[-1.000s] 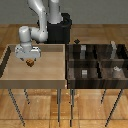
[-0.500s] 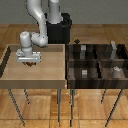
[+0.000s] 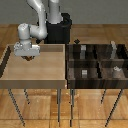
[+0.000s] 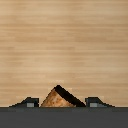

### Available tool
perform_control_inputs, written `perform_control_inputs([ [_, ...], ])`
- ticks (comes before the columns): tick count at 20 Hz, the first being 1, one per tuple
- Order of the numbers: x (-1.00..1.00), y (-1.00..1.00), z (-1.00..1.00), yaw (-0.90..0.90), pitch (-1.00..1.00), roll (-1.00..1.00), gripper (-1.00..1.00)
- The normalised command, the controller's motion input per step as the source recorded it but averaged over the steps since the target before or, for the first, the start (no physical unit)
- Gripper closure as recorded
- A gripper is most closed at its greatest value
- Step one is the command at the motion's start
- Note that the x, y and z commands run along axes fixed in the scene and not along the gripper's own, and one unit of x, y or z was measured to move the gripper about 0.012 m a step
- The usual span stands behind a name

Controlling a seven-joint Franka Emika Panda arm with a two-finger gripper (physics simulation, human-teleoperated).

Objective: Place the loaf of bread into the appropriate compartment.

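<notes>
The loaf of bread (image 4: 60, 98) is a small brown lump with tan specks, held between my fingertips (image 4: 31, 103). In the exterior view it shows as a dark brown speck (image 3: 29, 58) under my gripper (image 3: 28, 56). The gripper is shut on it. It hangs just above the far corner of the wooden tray (image 3: 42, 72), at the exterior view's left. The dark box of compartments (image 3: 96, 61) stands apart at the exterior view's right.
Small grey cubes (image 3: 84, 73) and other grey pieces (image 3: 116, 71) sit in several compartments of the dark box. The tray has raised rims. The robot's black base (image 3: 59, 30) stands behind the tray. Both tables stand on thin legs.
The gripper has risen a little above the tray floor with the loaf in its fingers. It has stayed near the tray's far corner.
</notes>
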Motion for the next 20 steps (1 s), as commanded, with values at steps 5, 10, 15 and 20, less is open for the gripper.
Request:
perform_control_inputs([
  [5,0.00,0.00,1.00,0.00,0.00,0.00,1.00],
  [10,0.00,0.24,0.40,0.00,0.00,0.00,1.00],
  [15,0.00,1.00,0.00,0.00,0.00,0.00,1.00],
  [20,0.00,1.00,0.00,0.00,0.00,0.00,1.00],
])
